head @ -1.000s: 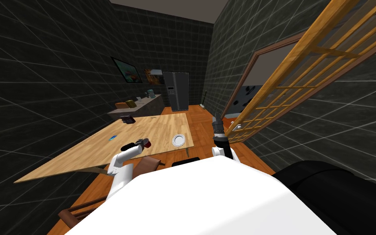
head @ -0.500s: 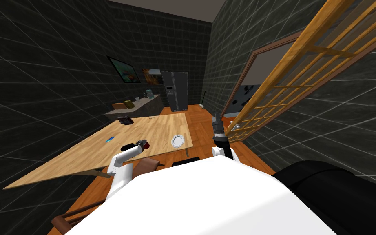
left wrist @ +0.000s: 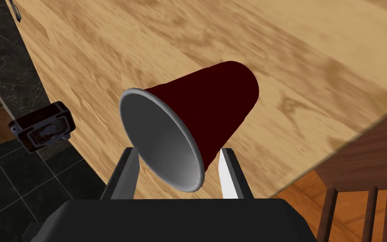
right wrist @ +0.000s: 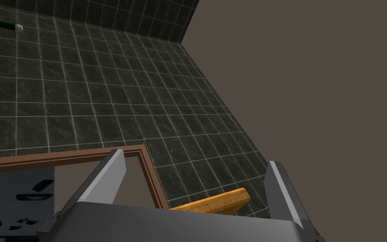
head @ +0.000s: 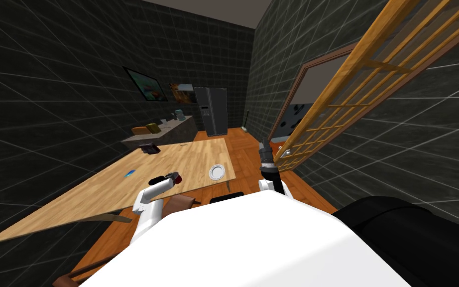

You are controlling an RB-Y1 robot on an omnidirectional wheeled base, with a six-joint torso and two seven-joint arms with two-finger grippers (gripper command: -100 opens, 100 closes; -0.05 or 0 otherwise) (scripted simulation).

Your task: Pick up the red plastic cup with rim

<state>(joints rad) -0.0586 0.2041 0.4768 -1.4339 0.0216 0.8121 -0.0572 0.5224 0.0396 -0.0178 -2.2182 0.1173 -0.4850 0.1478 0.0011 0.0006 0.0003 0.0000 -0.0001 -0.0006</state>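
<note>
- Over the near edge of the light wooden table, the dark red plastic cup with a grey rim and grey inside hangs tilted, mouth towards the wrist camera.
- Left gripper is clamped on the cup's sides just behind the rim; the head view shows the cup at the arm's tip.
- Right gripper is raised beside the chest, blades apart, holding nothing.
- Over the last second the whole head view has shifted, so my body moved; the cup kept its place in the gripper.
- Judgement: the grasp holds, and the pick-up looks all but done.
</note>
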